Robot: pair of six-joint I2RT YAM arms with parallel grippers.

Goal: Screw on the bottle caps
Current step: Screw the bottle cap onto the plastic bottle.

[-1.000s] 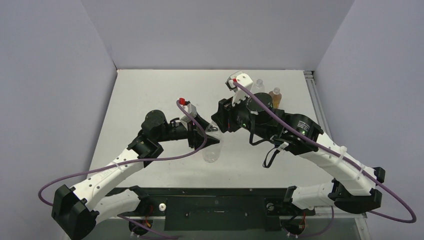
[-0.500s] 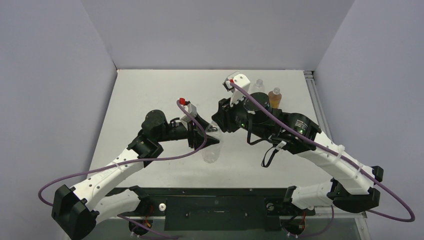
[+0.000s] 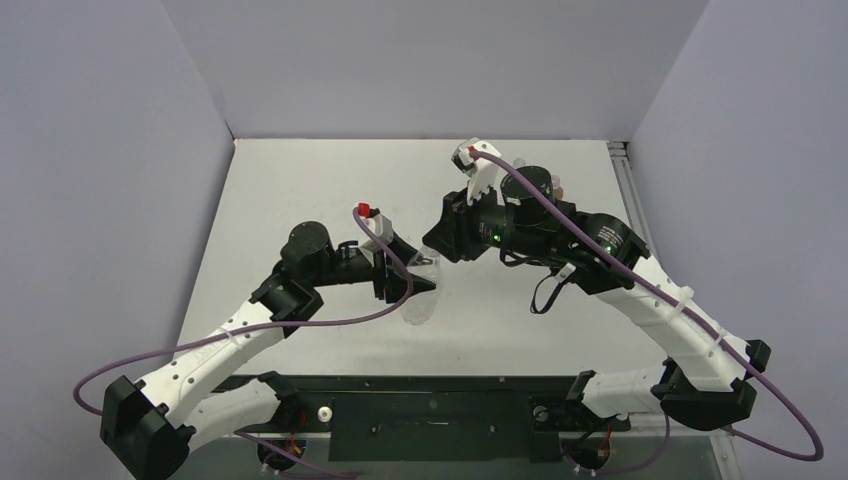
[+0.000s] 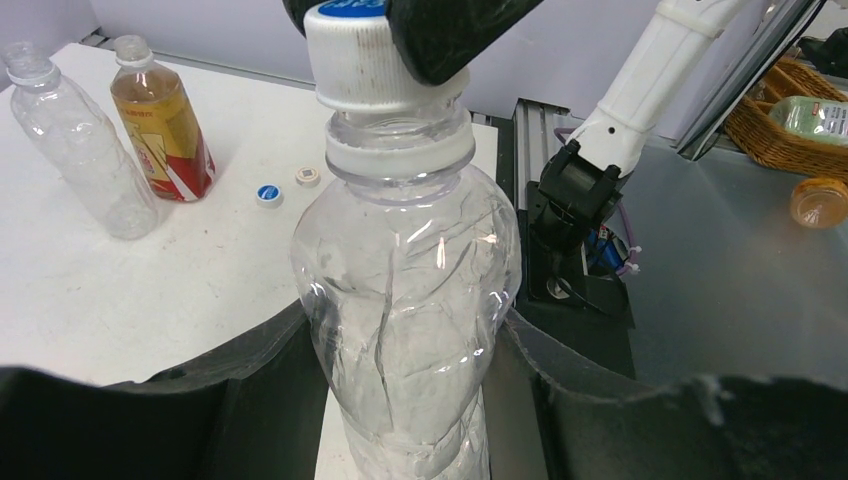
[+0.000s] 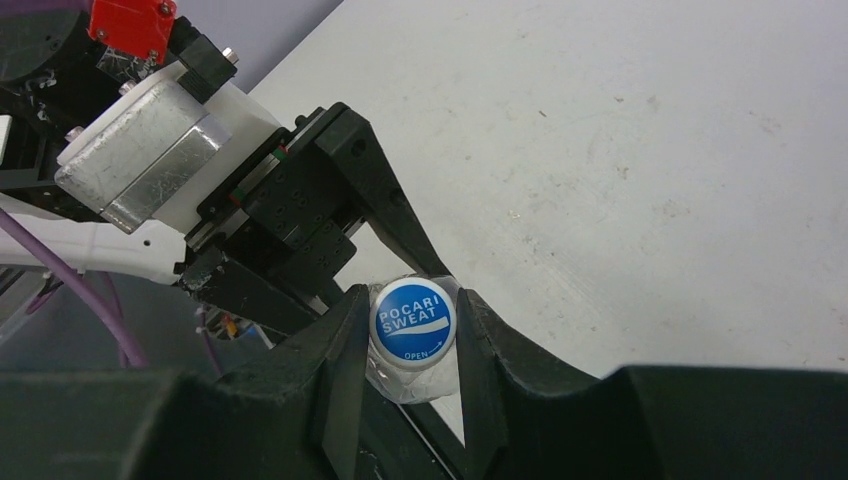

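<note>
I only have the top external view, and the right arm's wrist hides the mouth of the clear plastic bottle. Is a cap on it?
Observer: Yes. The left wrist view shows a blue-and-white plastic screw cap sitting on the neck of the clear plastic bottle.
Operator: Does the right gripper have hold of it?
Observer: Yes. In the right wrist view the right gripper is shut on the cap, one finger on each side.
</note>
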